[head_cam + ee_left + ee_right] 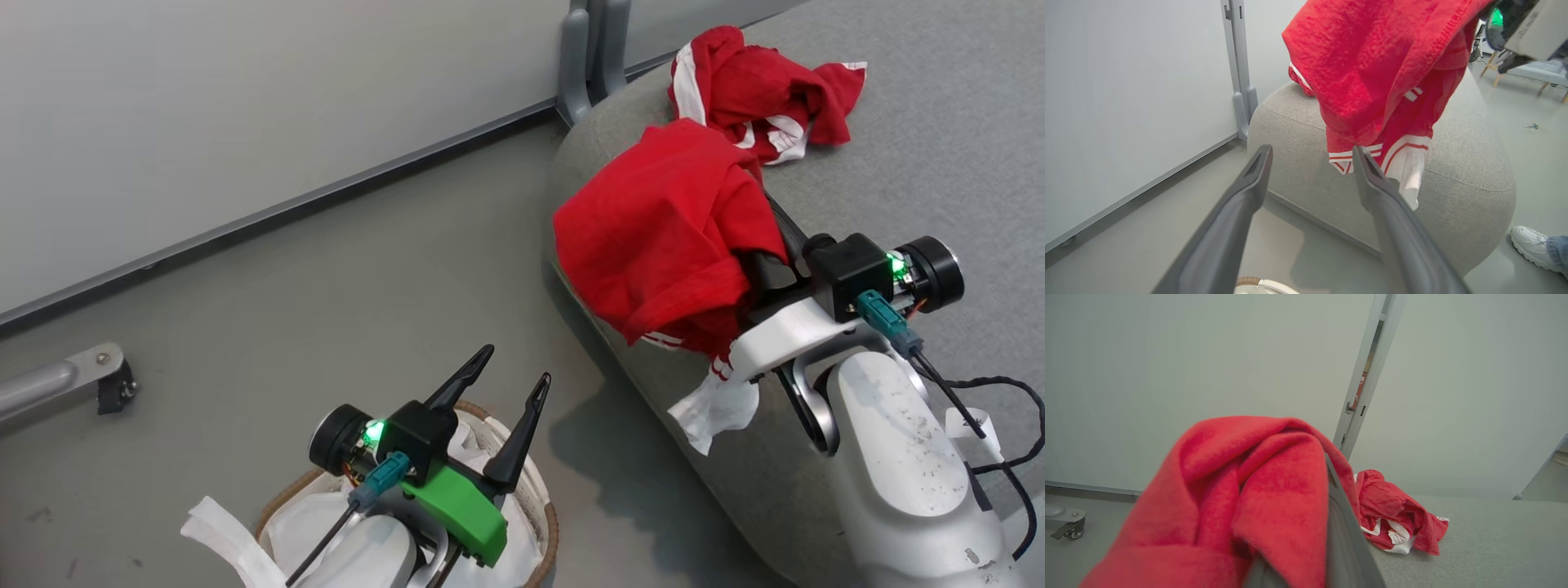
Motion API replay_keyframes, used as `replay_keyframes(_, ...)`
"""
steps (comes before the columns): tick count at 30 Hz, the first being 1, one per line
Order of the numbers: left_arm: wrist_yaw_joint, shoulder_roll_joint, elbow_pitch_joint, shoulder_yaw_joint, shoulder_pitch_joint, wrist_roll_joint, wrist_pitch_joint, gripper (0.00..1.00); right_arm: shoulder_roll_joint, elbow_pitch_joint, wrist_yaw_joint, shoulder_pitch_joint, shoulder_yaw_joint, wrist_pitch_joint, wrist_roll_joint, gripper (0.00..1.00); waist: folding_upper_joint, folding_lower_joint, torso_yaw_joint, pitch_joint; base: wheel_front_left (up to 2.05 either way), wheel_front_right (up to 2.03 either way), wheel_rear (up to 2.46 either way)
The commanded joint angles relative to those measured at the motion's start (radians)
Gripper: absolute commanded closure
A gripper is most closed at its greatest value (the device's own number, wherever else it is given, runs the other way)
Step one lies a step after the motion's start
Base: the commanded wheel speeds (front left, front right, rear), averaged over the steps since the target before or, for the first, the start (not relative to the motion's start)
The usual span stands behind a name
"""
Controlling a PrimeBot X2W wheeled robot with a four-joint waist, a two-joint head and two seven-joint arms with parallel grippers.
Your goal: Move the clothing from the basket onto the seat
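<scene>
My right gripper (774,214) is shut on a red garment (661,237) with white-striped trim, which drapes over its fingers and hangs above the near-left edge of the grey seat (922,147). In the right wrist view one dark finger (1341,539) shows through the held cloth (1249,506). A second red garment (759,90) lies crumpled on the seat farther back. My left gripper (517,363) stands open with nothing between its fingers, above the basket (549,523), whose brown rim and white liner (310,531) show. The left wrist view looks up at the hanging garment (1372,61).
A grey wall panel with a post foot (588,57) stands behind the seat. A metal leg with a caster (73,376) lies on the floor at left. A person's white shoe (1533,245) is beside the seat in the left wrist view. Bare floor (326,286) separates basket and wall.
</scene>
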Motion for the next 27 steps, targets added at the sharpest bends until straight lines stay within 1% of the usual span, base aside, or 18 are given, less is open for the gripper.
replay_keyframes(1,-0.003,0.011,0.0,0.0,-0.024,0.004,0.0,0.0,-0.001,-0.007,-0.001,-0.021,-0.006,-0.005,0.003,1.0,-0.0001,0.0,-0.053,0.058,0.0,0.0,0.0)
replay_keyframes(6,-0.003,0.021,-0.008,-0.011,-0.041,0.007,0.0,0.0,-0.002,-0.003,-0.001,-0.062,-0.035,-0.005,-0.011,1.0,-0.0001,0.0,-0.052,0.091,0.0,0.0,0.0)
replay_keyframes(9,-0.003,0.03,-0.015,-0.02,-0.06,0.004,0.0,0.0,-0.002,-0.008,-0.001,-0.133,-0.07,-0.005,-0.036,1.0,-0.0001,0.0,-0.042,0.124,0.0,0.0,0.0)
replay_keyframes(10,-0.003,0.036,-0.016,-0.023,-0.074,0.006,0.0,0.0,-0.008,-0.01,-0.001,-0.193,-0.094,-0.005,-0.065,1.0,-0.0001,0.0,-0.032,0.148,0.0,0.0,0.0)
replay_keyframes(16,-0.003,0.051,-0.028,-0.026,-0.12,0.017,0.0,0.0,-0.091,0.006,-0.001,-0.401,-0.191,-0.005,-0.094,1.0,-0.0001,0.0,0.014,0.234,0.0,0.0,0.0)
replay_keyframes(19,-0.003,0.057,-0.04,-0.023,-0.147,0.027,0.0,0.0,-0.16,0.043,-0.001,-0.496,-0.242,-0.005,-0.101,1.0,-0.0001,0.0,0.041,0.291,0.0,0.0,0.0)
replay_keyframes(23,-0.003,0.063,-0.064,-0.023,-0.192,0.04,0.001,0.0,-0.234,0.101,-0.001,-0.584,-0.298,-0.005,-0.107,1.0,-0.0001,0.0,0.078,0.38,0.0,0.0,0.0)
replay_keyframes(27,-0.003,0.068,-0.088,-0.029,-0.241,0.055,0.0,0.0,-0.302,0.159,-0.001,-0.629,-0.352,-0.005,-0.121,1.0,-0.0001,0.0,0.111,0.471,0.0,0.0,0.0)
